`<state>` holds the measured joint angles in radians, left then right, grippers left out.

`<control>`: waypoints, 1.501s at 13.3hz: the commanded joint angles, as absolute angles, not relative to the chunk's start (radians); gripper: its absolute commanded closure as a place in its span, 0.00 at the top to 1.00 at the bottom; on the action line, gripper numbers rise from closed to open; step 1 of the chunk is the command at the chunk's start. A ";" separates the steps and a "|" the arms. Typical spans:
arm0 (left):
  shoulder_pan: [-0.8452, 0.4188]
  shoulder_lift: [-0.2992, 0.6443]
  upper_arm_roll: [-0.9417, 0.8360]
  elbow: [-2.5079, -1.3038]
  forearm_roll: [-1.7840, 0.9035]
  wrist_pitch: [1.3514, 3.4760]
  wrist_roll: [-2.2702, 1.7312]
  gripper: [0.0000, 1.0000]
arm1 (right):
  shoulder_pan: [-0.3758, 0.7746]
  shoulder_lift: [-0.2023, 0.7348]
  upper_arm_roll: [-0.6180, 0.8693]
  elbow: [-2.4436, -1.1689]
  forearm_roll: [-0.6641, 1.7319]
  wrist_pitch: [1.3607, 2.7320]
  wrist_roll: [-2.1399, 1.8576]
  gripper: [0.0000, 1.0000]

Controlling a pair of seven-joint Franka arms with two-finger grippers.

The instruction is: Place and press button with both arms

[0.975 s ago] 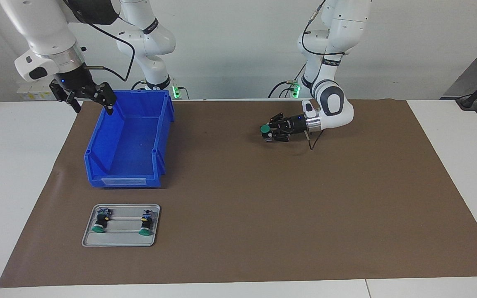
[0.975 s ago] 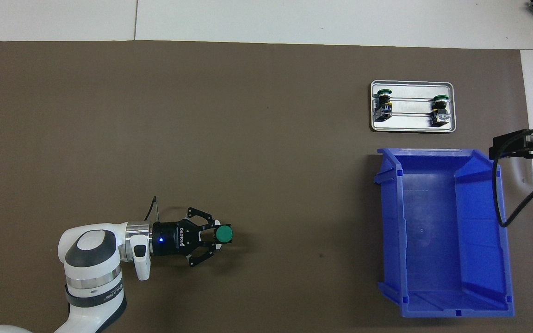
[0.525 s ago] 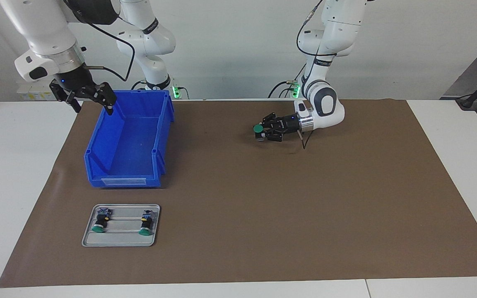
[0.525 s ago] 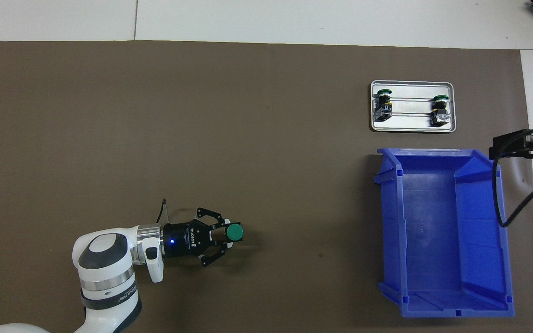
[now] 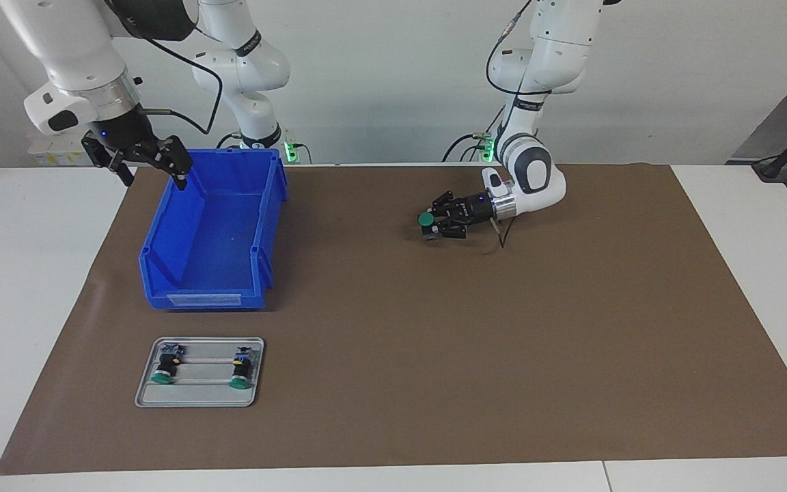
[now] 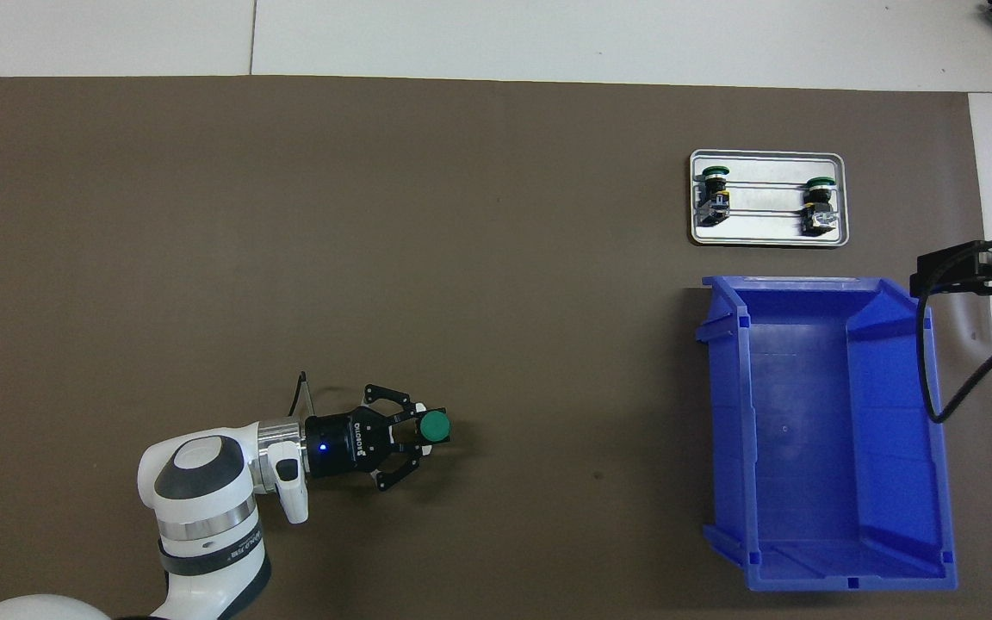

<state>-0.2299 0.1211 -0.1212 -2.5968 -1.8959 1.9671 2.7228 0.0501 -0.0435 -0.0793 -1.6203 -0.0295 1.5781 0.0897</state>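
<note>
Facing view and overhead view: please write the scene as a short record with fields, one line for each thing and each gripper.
held button: green cap up, between the fingers of the left gripper
left gripper: low over the brown mat, shut on the held button
right gripper: waits above the rim of the blue bin, fingers open
blue bin: on the mat, nothing in it
metal tray: farther from the robots than the bin
tray buttons: two, lying on their sides

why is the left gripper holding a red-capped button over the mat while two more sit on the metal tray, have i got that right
Not quite: the button in the left gripper has a green cap, as the overhead view shows. The rest holds: it is over the mat, and two more sit on the metal tray.
</note>
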 commanded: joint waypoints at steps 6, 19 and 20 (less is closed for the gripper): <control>-0.232 0.127 -0.114 -2.632 -1.922 1.925 2.824 0.07 | 0.037 -0.060 -0.067 -1.632 -0.031 1.569 0.069 1.00; -0.221 0.133 -0.110 -2.648 -1.919 1.953 2.849 0.39 | 0.037 -0.060 -0.067 -1.632 -0.029 1.569 0.069 1.00; -0.221 0.133 -0.110 -2.648 -1.919 1.959 2.849 0.44 | 0.037 -0.060 -0.067 -1.632 -0.031 1.569 0.069 1.00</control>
